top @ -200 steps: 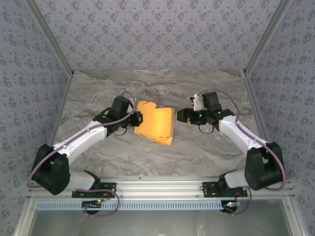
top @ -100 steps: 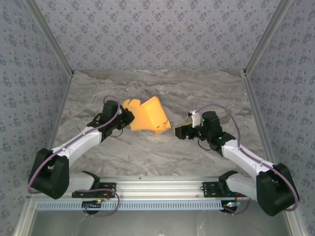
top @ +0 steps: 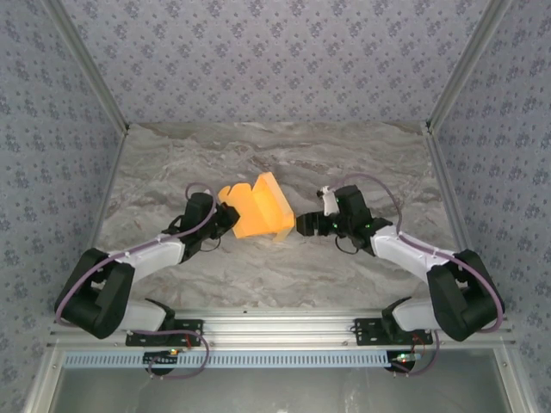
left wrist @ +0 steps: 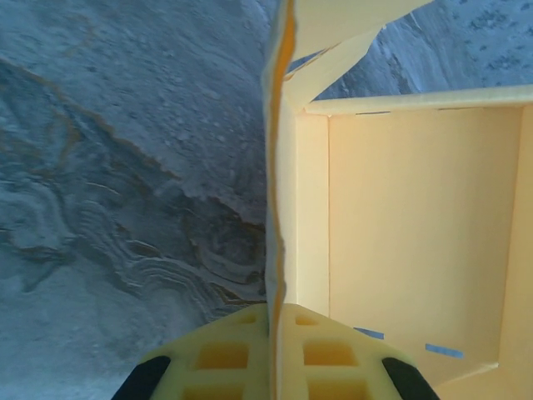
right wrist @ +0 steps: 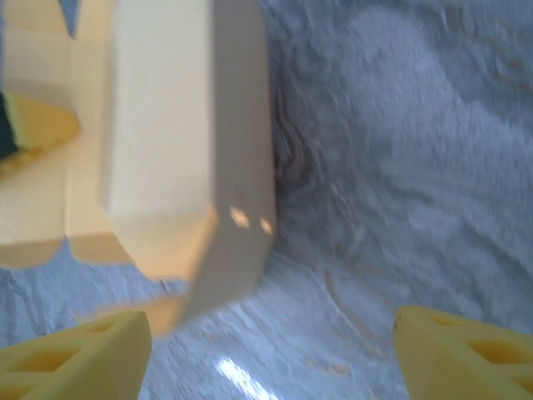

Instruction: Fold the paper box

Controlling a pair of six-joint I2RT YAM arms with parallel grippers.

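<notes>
yellow-orange paper box [top: 258, 209] at centre of table [top: 370, 163], partly folded, walls raised | left gripper [top: 231, 217] clamped on one wall | right gripper [top: 301, 226] spread, just beside box | we judge remaining flaps unfolded

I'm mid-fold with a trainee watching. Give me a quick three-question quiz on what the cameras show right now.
1. True or false: the left gripper is shut on a wall of the paper box.
2. The right gripper is: A) shut on the box; B) open, by the box's end; C) shut and empty.
3. Is the box a flat sheet or partly folded?
Key: 1 true; 2 B; 3 partly folded, with walls raised.
</notes>
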